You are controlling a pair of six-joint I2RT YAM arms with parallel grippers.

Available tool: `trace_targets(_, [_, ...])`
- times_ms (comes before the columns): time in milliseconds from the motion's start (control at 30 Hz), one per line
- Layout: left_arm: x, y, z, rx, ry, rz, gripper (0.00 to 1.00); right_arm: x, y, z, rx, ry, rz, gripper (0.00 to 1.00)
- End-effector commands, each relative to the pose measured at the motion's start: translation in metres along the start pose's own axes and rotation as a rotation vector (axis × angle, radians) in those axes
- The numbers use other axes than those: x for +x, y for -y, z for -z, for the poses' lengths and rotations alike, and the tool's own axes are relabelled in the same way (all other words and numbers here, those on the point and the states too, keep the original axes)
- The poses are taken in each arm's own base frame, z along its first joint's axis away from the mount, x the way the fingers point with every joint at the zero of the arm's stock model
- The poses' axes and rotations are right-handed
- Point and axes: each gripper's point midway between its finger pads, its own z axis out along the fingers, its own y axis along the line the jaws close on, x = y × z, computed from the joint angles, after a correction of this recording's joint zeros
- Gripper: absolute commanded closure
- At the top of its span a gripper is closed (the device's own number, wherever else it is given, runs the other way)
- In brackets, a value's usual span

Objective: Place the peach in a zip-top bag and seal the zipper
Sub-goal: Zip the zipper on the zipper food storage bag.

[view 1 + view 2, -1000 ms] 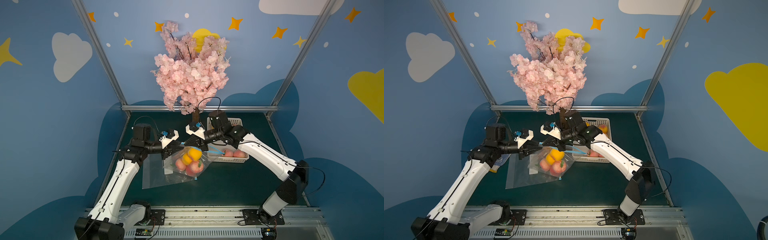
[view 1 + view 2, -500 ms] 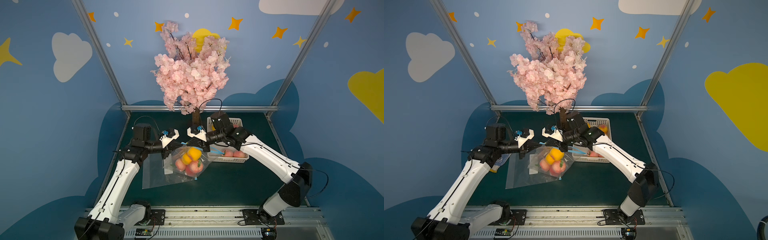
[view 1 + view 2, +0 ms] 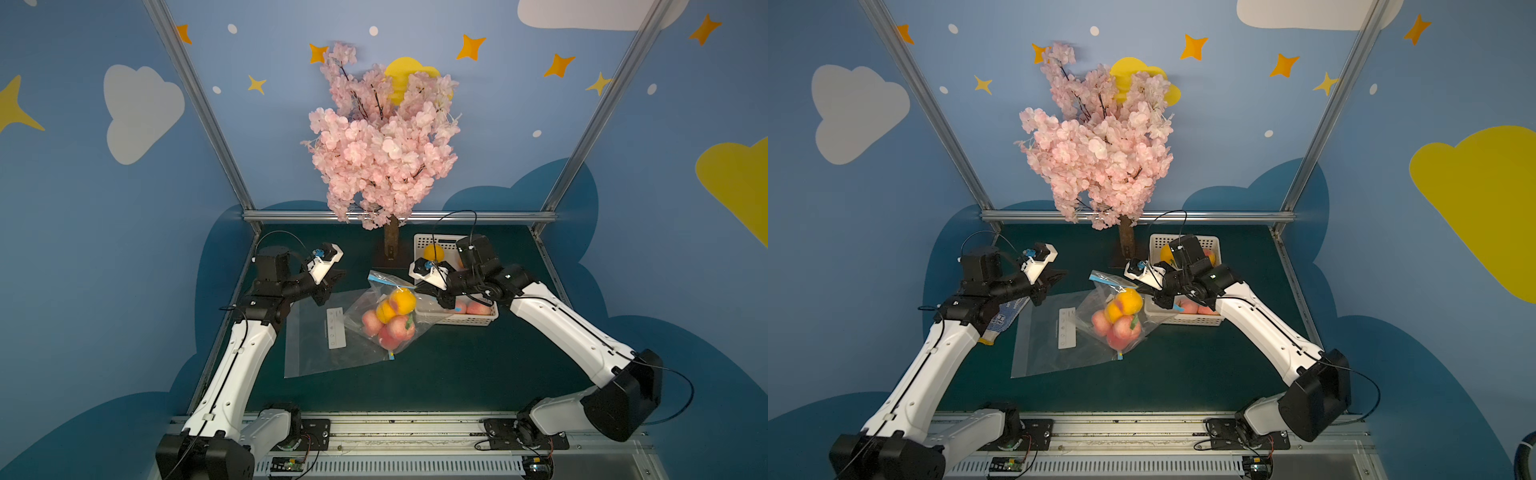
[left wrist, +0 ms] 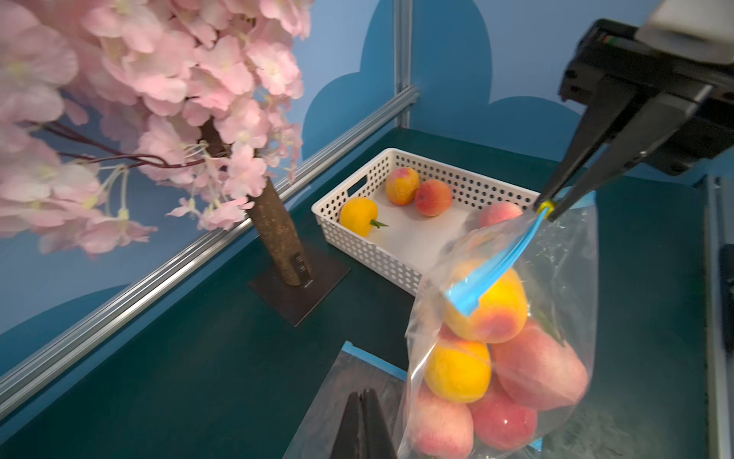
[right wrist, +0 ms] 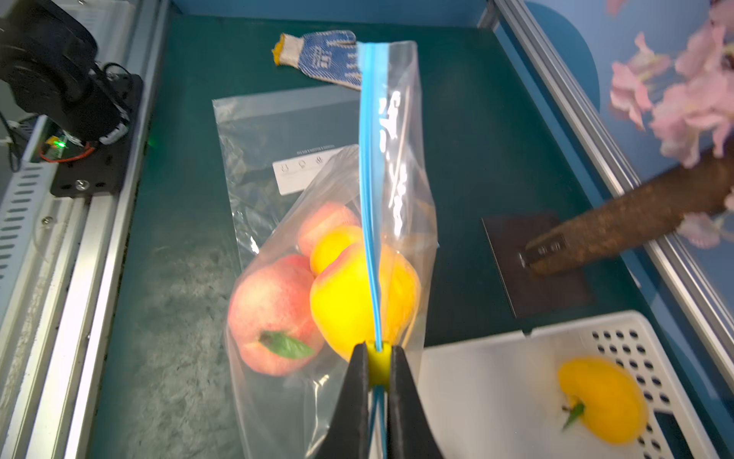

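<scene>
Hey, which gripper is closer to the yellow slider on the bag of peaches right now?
Right. The right gripper is clamped on the yellow slider; the left gripper, shut and empty, sits clear of the bag, beyond the opposite end of the zipper.

Both top views are evenly lit but rather dim. The table (image 3: 457, 374) in front of the blossom tree (image 3: 382, 158) looks dark, with only soft shadows. In the left wrist view the tree's nearest flowers are blurred. Beside the tree, the zip-top bag (image 5: 329, 238) carries small white glare.
</scene>
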Motion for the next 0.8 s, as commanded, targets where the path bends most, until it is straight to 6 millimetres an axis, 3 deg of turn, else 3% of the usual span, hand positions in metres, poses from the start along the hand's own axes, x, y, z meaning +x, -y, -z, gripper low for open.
trace_targets(0, [0.001, -0.019, 0.0, -0.09, -0.008, 0.022, 0.97, 0.016, 0.002, 0.018, 0.05, -0.046, -0.027, 1.0])
trace_targets(67, [0.0, -0.019, 0.0, -0.088, -0.007, 0.024, 0.97, 0.019, 0.003, 0.023, 0.06, -0.042, -0.038, 1.0])
trace_targets(133, [-0.004, -0.006, 0.0, -0.024, 0.015, 0.017, 0.96, 0.017, 0.001, 0.023, 0.049, -0.025, -0.041, 1.0])
trace_targets(233, [-0.014, 0.025, 0.001, 0.121, 0.089, -0.017, 0.73, -0.004, -0.006, 0.02, -0.018, 0.058, -0.048, 1.0])
trace_targets(300, [-0.018, 0.042, -0.002, 0.169, 0.111, -0.04, 0.49, -0.025, -0.013, 0.018, -0.065, 0.134, -0.036, 1.0])
trace_targets(400, [-0.02, 0.061, -0.008, 0.209, 0.118, -0.08, 0.34, -0.059, -0.02, 0.021, -0.133, 0.264, -0.036, 1.0])
trace_targets(500, [-0.023, 0.068, -0.011, 0.225, 0.126, -0.102, 0.17, -0.08, -0.023, 0.025, -0.181, 0.341, -0.049, 1.0])
trace_targets(633, [-0.028, 0.065, -0.013, 0.216, 0.13, -0.119, 0.06, -0.086, -0.026, 0.025, -0.21, 0.356, -0.04, 1.0])
trace_targets(767, [-0.033, 0.071, -0.01, 0.253, 0.152, -0.142, 0.09, -0.083, -0.029, 0.024, -0.228, 0.342, -0.033, 1.0])
